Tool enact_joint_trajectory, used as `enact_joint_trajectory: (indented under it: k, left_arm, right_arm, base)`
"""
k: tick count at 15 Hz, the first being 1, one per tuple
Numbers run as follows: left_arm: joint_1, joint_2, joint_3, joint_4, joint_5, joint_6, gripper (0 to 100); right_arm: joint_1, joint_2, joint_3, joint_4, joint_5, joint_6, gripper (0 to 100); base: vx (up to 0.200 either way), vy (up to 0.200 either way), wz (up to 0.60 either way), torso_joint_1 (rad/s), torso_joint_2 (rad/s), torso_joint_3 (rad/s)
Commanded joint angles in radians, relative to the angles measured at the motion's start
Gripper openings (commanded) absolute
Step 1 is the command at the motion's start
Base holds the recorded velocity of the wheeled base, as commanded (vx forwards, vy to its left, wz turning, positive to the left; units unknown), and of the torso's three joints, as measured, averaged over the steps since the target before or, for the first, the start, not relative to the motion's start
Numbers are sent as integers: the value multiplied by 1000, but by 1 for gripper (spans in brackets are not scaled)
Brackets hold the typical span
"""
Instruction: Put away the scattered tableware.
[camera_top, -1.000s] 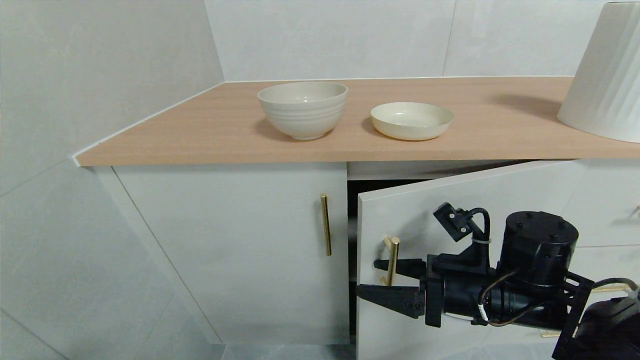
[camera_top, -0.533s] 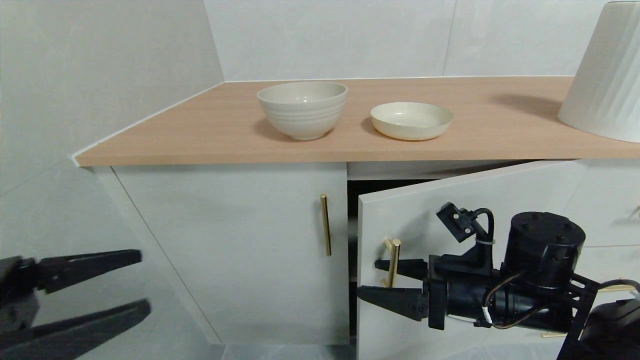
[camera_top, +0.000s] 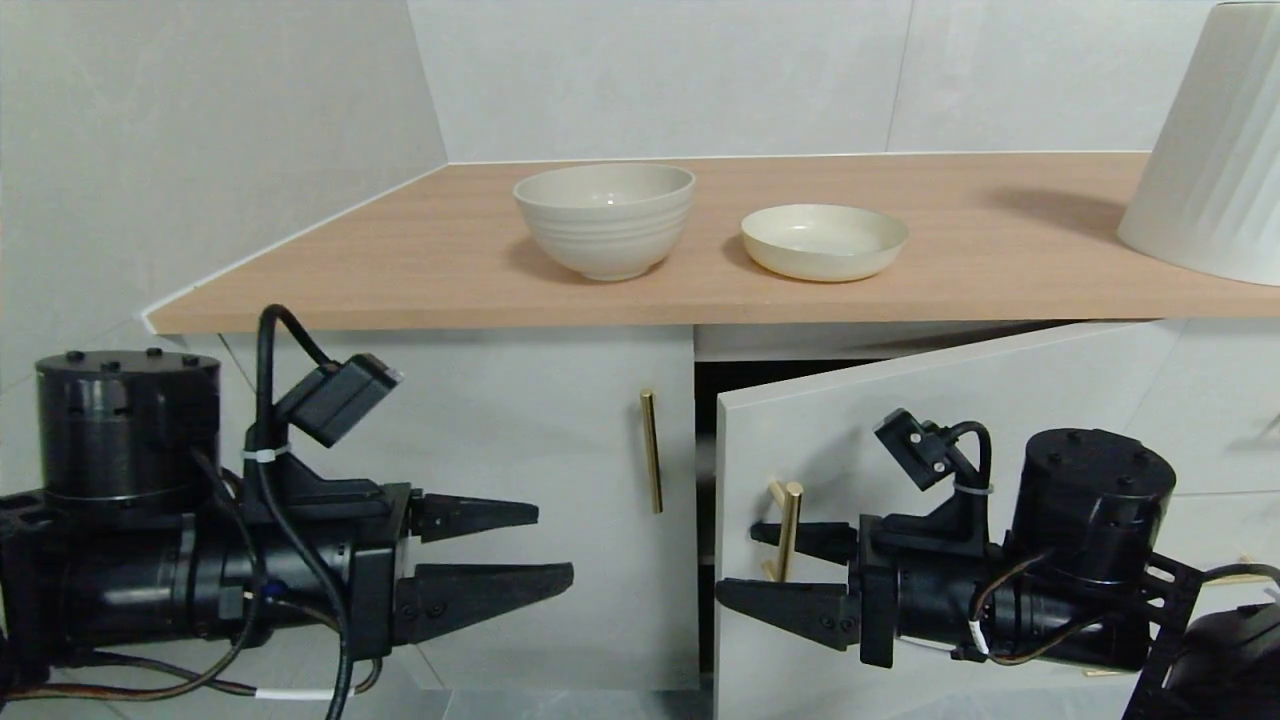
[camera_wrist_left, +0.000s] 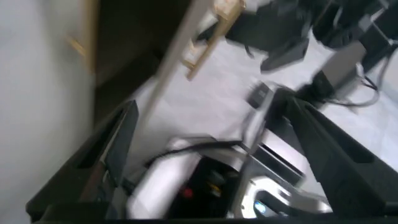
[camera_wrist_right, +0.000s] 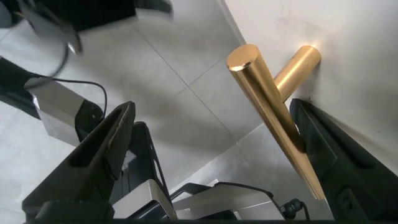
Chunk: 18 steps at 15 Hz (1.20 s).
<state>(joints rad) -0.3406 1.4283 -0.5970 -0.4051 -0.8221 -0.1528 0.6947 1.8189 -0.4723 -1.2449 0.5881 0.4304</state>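
A ribbed cream bowl (camera_top: 605, 218) and a shallow cream dish (camera_top: 823, 240) stand side by side on the wooden countertop (camera_top: 400, 270). Below it, the right cabinet door (camera_top: 950, 400) hangs ajar. My right gripper (camera_top: 735, 558) is open, with one finger on each side of that door's gold handle (camera_top: 787, 528). In the right wrist view the handle (camera_wrist_right: 267, 93) lies between the spread fingers, close to one finger (camera_wrist_right: 323, 149). My left gripper (camera_top: 552, 545) is open and holds nothing, level in front of the shut left door (camera_top: 480, 480).
A tall white ribbed shade (camera_top: 1215, 150) stands at the counter's right end. The left door has its own gold handle (camera_top: 651, 450). A dark gap (camera_top: 705, 470) shows between the doors. Tiled walls close in at the left and behind.
My left arm has swung in from the left and now sits in front of the left door. The right gripper stays at the door handle, barely shifted.
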Motion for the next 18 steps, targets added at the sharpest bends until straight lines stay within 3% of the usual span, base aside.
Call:
enact_joint_trajectory:
  k: [1, 5, 6, 7, 9, 12, 16, 18]
  left_arm:
    - [-34, 46, 10, -24, 0, -33, 0]
    - [-44, 170, -12, -167, 6, -48, 0]
    - [-55, 207, -37, -192, 11, -70, 0]
    - [-80, 253, -66, -213, 31, -88, 0]
    - [-112, 324, -107, -259, 95, -91, 0]
    - [-149, 425, -107, -393, 146, -113, 0]
    - [-196, 508, -84, -606, 215, -113, 0]
    - [-213, 537, -60, -721, 218, -120, 0]
  right_arm:
    - [0, 3, 1, 4, -1, 1, 100]
    - [0, 13, 6, 4, -2, 1, 100]
    - [0, 10, 6, 4, -2, 1, 100]
    - [0, 3, 8, 4, -2, 1, 100]
    - [0, -3, 11, 4, -2, 1, 100]
    - [0, -3, 15, 4, -2, -1, 100]
    - [0, -12, 20, 4, -2, -1, 100]
    - [0, -13, 24, 4, -1, 1, 100]
  base:
    - [0, 0, 0, 0, 0, 0]
    - [0, 0, 0, 0, 0, 0]
    - [0, 0, 0, 0, 0, 0]
    - [0, 0, 0, 0, 0, 0]
    - [0, 0, 0, 0, 0, 0]
    - [0, 0, 0, 0, 0, 0]
    - [0, 0, 0, 0, 0, 0]
    - [0, 0, 0, 0, 0, 0]
